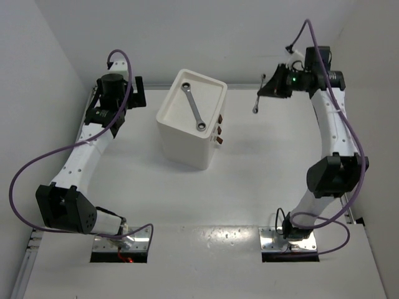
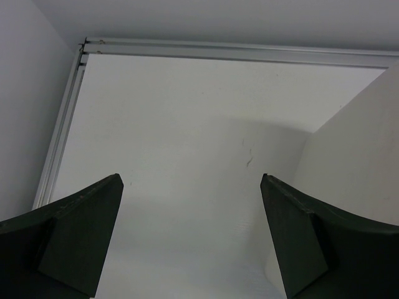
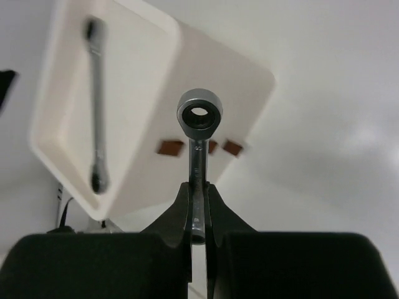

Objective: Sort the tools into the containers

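- My right gripper (image 3: 198, 194) is clamped on a slim silver wrench (image 3: 199, 134). Its ring end sticks out ahead of the fingers.
- In the top view this held wrench (image 1: 259, 94) hangs at the upper right of the frame, apparently lifted off the surface (image 1: 262, 180).
- The white drawer unit (image 1: 186, 148) stands at upper centre, to the left of my right gripper. A second wrench (image 1: 193, 107) lies diagonally in its recessed tray top.
- My left gripper (image 2: 190, 182) has its fingers wide apart with nothing between them. It waits at the upper left, beside the unit.
- I judge the step in hand to be carrying the held wrench to the tray.
- The next move calls for travelling left until I am over the tray, clearing its rim, lowering, and releasing beside the wrench already there.
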### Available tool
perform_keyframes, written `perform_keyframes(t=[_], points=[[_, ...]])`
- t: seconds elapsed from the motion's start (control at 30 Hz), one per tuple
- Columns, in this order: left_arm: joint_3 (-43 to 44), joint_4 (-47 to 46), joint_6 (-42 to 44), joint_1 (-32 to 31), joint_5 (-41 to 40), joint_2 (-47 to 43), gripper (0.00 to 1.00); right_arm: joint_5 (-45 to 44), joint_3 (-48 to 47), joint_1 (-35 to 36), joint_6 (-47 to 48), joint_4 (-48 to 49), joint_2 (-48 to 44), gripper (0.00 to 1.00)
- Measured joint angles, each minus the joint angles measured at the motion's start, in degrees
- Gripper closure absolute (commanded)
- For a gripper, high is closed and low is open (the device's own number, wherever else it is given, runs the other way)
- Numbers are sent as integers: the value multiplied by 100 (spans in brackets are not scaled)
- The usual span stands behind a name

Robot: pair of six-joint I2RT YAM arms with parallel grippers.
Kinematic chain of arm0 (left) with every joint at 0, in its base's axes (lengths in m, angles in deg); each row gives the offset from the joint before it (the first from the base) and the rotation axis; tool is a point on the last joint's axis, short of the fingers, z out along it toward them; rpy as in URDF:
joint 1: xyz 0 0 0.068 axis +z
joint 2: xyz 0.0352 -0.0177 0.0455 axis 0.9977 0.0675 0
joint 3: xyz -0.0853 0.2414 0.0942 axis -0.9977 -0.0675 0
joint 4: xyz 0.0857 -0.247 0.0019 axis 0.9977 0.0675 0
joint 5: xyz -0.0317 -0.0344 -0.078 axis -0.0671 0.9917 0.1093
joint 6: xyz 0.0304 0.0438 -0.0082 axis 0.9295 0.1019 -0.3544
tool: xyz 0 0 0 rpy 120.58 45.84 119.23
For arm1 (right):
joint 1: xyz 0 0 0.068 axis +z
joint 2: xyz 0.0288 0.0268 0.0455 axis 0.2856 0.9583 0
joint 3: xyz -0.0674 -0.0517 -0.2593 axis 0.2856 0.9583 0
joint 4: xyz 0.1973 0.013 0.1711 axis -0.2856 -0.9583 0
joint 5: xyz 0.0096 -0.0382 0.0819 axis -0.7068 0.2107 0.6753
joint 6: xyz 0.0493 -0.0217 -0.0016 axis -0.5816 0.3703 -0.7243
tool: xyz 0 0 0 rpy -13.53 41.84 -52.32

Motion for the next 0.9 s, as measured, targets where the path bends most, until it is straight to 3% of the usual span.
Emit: perform_keyframes(t=[0.13, 0.3, 0.57, 0.9], points=[[0, 35, 0, -26, 37, 0, 1, 520, -988, 256, -166, 417, 210, 100], [2, 52, 0, -39, 85, 0, 1, 1167, -1237, 704, -577, 1119, 485, 100], [2, 107, 2, -74, 103, 0, 1, 1633, -2334, 1412, -925, 1617, 1777, 100], [4, 179, 26, -74, 17, -2, 1, 1768, -2511, 1727, -647, 1458, 2376, 100]])
